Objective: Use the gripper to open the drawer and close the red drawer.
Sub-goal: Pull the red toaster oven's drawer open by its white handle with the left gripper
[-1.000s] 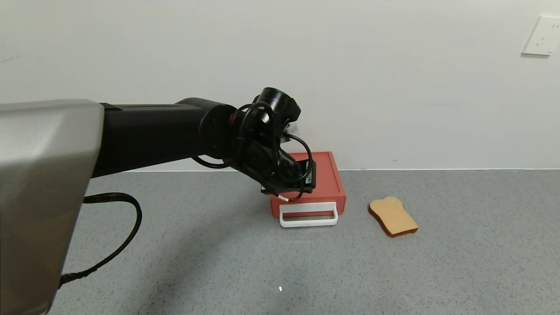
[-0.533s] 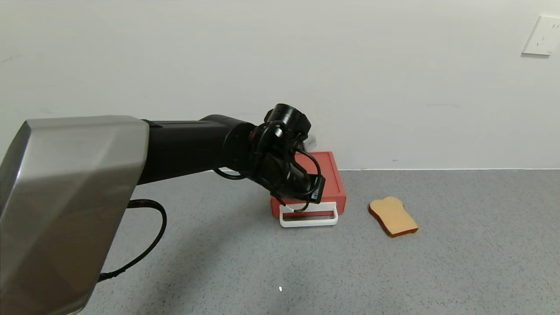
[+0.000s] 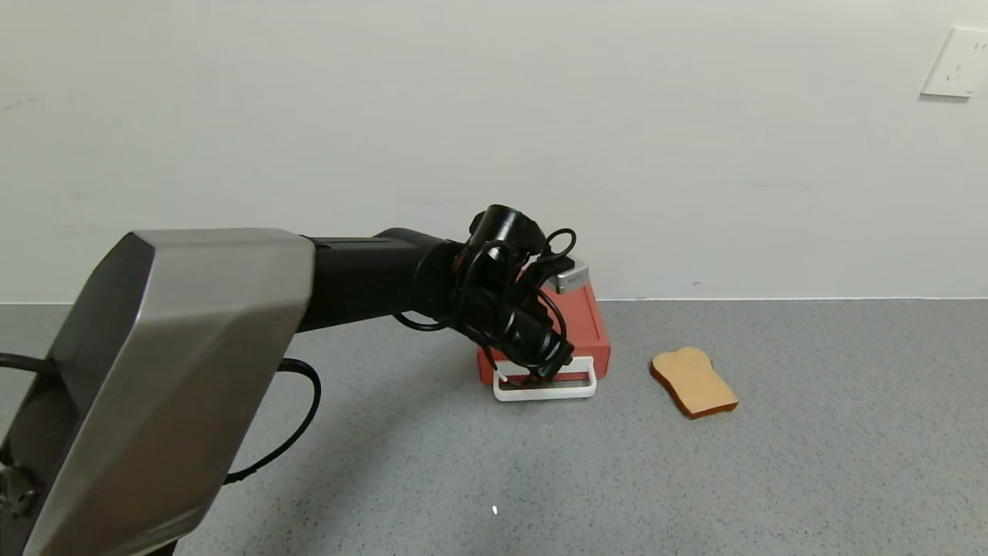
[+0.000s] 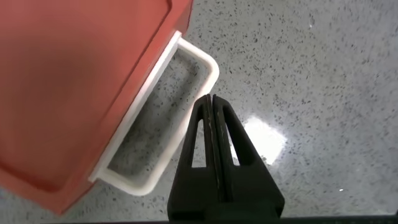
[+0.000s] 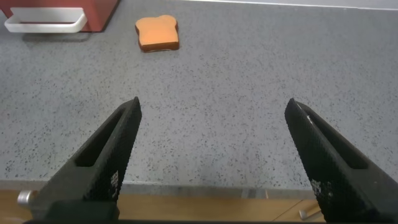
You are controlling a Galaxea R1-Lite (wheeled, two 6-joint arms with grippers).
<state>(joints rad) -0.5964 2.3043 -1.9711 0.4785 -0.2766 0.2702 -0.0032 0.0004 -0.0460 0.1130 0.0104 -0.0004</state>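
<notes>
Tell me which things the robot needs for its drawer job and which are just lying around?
Needed:
- left gripper, shut, tips over the white handle
- red drawer, closed

Just lying around:
- toast slice on the grey table top
- right gripper, open, parked away from the drawer
- wall socket

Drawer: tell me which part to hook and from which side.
Take the drawer by its white loop handle, which lies flat at the front. Drop the left gripper, fingers shut, into the loop from above, then pull away from the wall.
</notes>
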